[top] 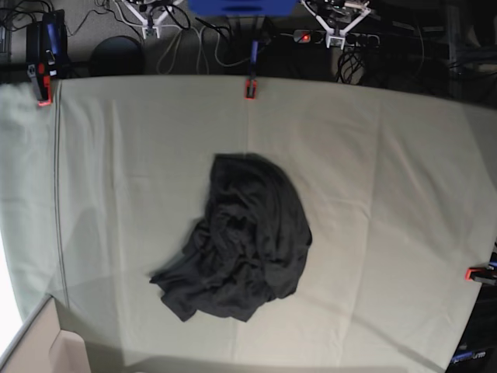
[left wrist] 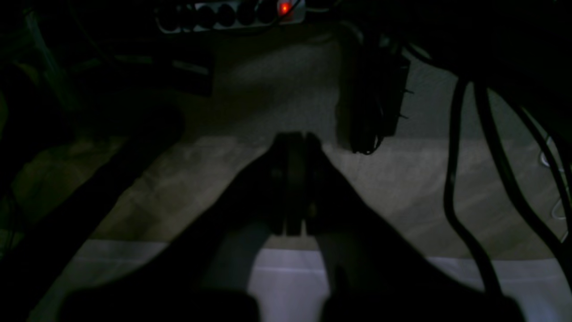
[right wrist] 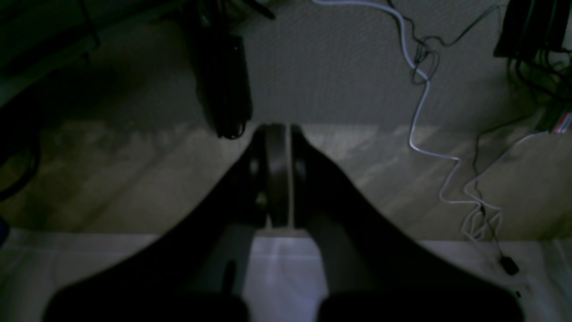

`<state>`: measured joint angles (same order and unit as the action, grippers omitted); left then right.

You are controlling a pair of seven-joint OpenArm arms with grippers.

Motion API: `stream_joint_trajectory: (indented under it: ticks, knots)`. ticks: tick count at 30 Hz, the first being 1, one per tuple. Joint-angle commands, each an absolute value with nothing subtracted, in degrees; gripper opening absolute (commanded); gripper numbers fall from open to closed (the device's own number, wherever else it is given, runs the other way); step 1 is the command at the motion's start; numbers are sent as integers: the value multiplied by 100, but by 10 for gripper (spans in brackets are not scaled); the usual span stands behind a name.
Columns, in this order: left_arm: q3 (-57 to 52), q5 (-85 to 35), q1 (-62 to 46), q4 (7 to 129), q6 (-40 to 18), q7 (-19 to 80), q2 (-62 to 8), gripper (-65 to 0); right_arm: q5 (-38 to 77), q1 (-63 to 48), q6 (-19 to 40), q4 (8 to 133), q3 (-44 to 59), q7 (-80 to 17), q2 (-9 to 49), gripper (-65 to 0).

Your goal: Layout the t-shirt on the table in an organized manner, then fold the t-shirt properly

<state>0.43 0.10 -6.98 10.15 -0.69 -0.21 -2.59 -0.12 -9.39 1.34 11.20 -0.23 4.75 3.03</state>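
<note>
The t-shirt (top: 248, 241) lies crumpled in a dark charcoal heap near the middle of the table (top: 388, 194), with no print showing. Both grippers appear at the top edge of the base view. In the dim left wrist view my left gripper (left wrist: 294, 137) has its jaws pressed together with nothing between them, and it hangs over floor beyond a pale strip. My right gripper (right wrist: 279, 130) looks the same in the right wrist view: shut, nothing held, floor behind it. Neither wrist view shows the t-shirt.
Red clamps (top: 250, 88) hold the pale green cloth at the far edge, the far left corner (top: 43, 93) and the right edge (top: 477, 273). A power strip with a red light (left wrist: 232, 15) and black cables (left wrist: 451, 179) lie on the floor. A white cable (right wrist: 420, 103) trails across the floor.
</note>
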Motion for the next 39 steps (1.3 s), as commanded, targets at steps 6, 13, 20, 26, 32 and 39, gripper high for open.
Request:
stream_joint_trajectory:
  ticks: [6,13,20,26,32,39]
  knots:
    - [40,-4,-725,1033,-22,-48,-268,-650,13,-1077,31,1130,-31,664,338,-650]
    - [40,-4,-655,1033,-22,-48,-251,-650,13,-1086,31,1130,-31,673,338,-650]
    - [40,-4,-655,1033,-22,-48,-251,-650,13,-1059,31,1130,-31,673,347,-650]
    - [40,-22,-664,1033,-22,-48,-286,-650,13,-1068,31,1130,-31,673,347,-650]
    - [31,-31,-673,1033,-22,-57,-338,-650,13,-1086,31,1130,-31,699,365,-650]
    - [31,-31,-655,1033,-22,-57,-347,-650,13,-1086,31,1130,-31,699,365,-650]
